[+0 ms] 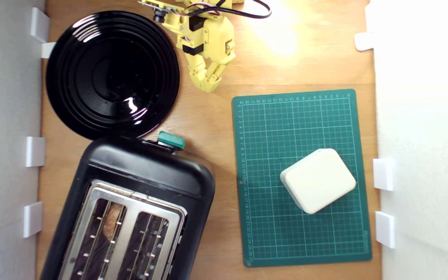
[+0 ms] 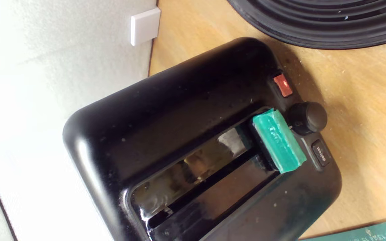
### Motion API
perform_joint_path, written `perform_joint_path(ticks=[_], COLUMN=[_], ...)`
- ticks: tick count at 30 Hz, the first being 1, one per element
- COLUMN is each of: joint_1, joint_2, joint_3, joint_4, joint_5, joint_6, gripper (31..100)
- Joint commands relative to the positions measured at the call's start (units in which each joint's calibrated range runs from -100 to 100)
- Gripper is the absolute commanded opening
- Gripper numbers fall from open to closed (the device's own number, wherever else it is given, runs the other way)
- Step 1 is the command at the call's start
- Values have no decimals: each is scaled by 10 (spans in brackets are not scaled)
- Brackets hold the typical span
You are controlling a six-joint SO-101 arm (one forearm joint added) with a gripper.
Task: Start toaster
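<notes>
The glossy black toaster (image 1: pixel 142 171) with a silver top plate stands at the lower left of the exterior view. A browned slice shows in one of its slots. Its teal lever knob (image 1: pixel 170 140) juts from the end that faces the arm. In the wrist view the lever knob (image 2: pixel 278 140) sits at the end of its track beside a black dial (image 2: pixel 307 117), and a red button (image 2: pixel 282 85) glows. My yellow gripper (image 1: pixel 208 86) hangs near the back of the table, well apart from the lever. Its fingers are shut, with nothing between them. The wrist view does not show them.
A round black ribbed plate (image 1: pixel 111 74) lies behind the toaster, close to the gripper's left in the exterior view. A green cutting mat (image 1: pixel 266 128) on the exterior view's right carries a white rounded box (image 1: pixel 318 179). White walls with clips bound both sides.
</notes>
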Motion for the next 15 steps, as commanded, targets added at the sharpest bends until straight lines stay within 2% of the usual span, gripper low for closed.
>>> perform_joint_path(ticks=[1,15], joint_1=[0,-2], joint_2=[-8,-8], joint_3=[3,3], joint_4=[7,7], joint_5=[-4,42], joint_6=[0,-1], gripper=[313,313])
